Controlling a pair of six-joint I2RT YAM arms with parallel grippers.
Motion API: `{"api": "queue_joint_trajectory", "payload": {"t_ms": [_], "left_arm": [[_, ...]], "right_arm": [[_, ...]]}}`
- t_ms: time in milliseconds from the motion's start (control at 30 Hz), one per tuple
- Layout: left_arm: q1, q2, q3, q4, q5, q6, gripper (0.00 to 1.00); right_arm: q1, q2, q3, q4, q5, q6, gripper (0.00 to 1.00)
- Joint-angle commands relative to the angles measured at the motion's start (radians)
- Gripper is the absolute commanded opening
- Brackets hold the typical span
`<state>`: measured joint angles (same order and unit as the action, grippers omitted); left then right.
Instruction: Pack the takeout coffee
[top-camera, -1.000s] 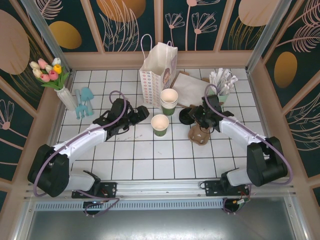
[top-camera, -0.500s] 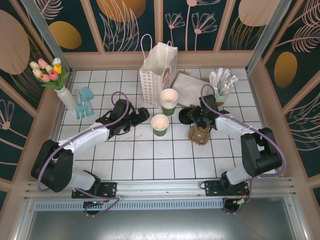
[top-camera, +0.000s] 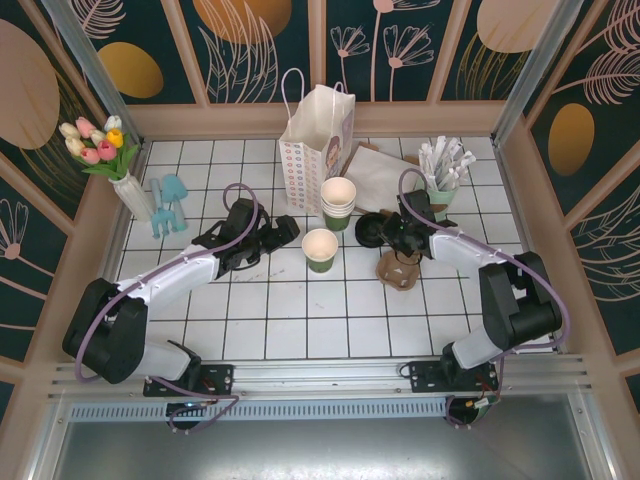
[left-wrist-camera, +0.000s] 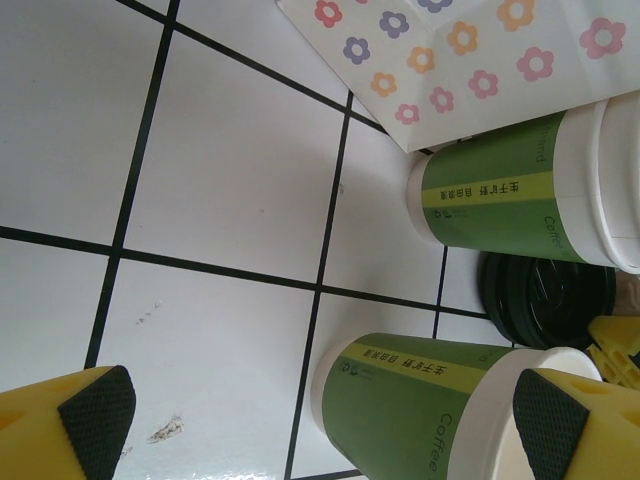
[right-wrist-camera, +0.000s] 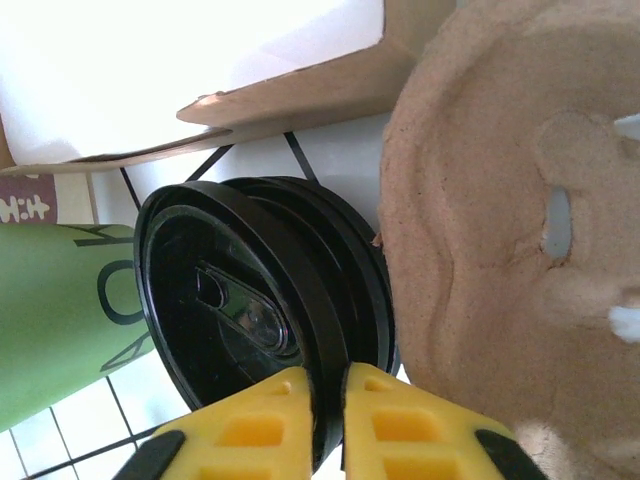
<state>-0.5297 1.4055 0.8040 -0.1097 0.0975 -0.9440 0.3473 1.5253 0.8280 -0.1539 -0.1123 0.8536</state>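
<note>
The coffee cup is standing upright and uncovered on the tiled table, near the middle, with its cream inside showing from above. It is sitting just in front of a stack of cups of the same kind. From the left wrist view the same coffee cup is showing its green side and white rim.

The lid it needs is lying just to its right, apart from it, beside the cardboard carrier. The right gripper is pinching that lid. In its own camera the two yellow fingers are sitting nearly together, with the rim of the lid wedged between them. More black rims are showing behind it, so it is probably the top one of a small pile. An edge grip like this is likely meant to peel one lid off and carry it flat to the cup.

The left gripper is hanging low just left of the cup with its jaws spread wide. One black pad is sitting well clear over bare tile, and the other pad is overlapping the cup's rim. It is probably waiting to steady the cup during capping.

The paper bag is standing open behind the cups, ready for the packing.
</note>
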Motion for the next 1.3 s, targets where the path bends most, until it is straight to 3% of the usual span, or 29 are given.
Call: {"api": "queue_joint_trajectory", "payload": {"t_ms": [0,100,433,467,600,800,967,1100,1267], "left_arm": [[-0.004,-0.008,0.013,-0.018,0.006,0.026,0.99],[-0.004,-0.031,0.023,-0.013,0.01,0.048,0.99],[-0.004,-0.097,0.037,0.047,0.042,0.116,0.99],[-0.004,-0.099,0.036,0.05,0.044,0.119,0.99],[-0.003,-0.107,0.032,0.053,0.041,0.12,0.99],[-0.004,-0.095,0.029,0.036,0.032,0.121,0.99],[-0.004,-0.087,0.026,0.016,0.009,0.113,0.99],[-0.004,-0.075,0.026,-0.001,-0.005,0.111,0.99],[-0.004,-0.054,0.032,-0.023,-0.017,0.112,0.99]], "right_arm": [[-0.004,-0.019,0.023,0.003,0.027,-0.05,0.06],[0.002,-0.058,0.016,0.004,0.049,-0.105,0.0],[0.013,-0.135,0.012,-0.003,0.101,-0.248,0.0],[0.012,-0.13,0.017,-0.006,0.098,-0.258,0.02],[0.01,-0.065,0.071,-0.039,0.06,-0.344,0.27],[-0.003,0.033,0.173,-0.152,0.039,-0.464,0.39],[-0.002,0.02,0.22,-0.261,-0.002,-0.219,0.51],[0.007,-0.053,0.145,-0.195,-0.044,-0.013,0.65],[0.054,-0.061,0.129,-0.178,-0.048,0.201,0.67]]}}
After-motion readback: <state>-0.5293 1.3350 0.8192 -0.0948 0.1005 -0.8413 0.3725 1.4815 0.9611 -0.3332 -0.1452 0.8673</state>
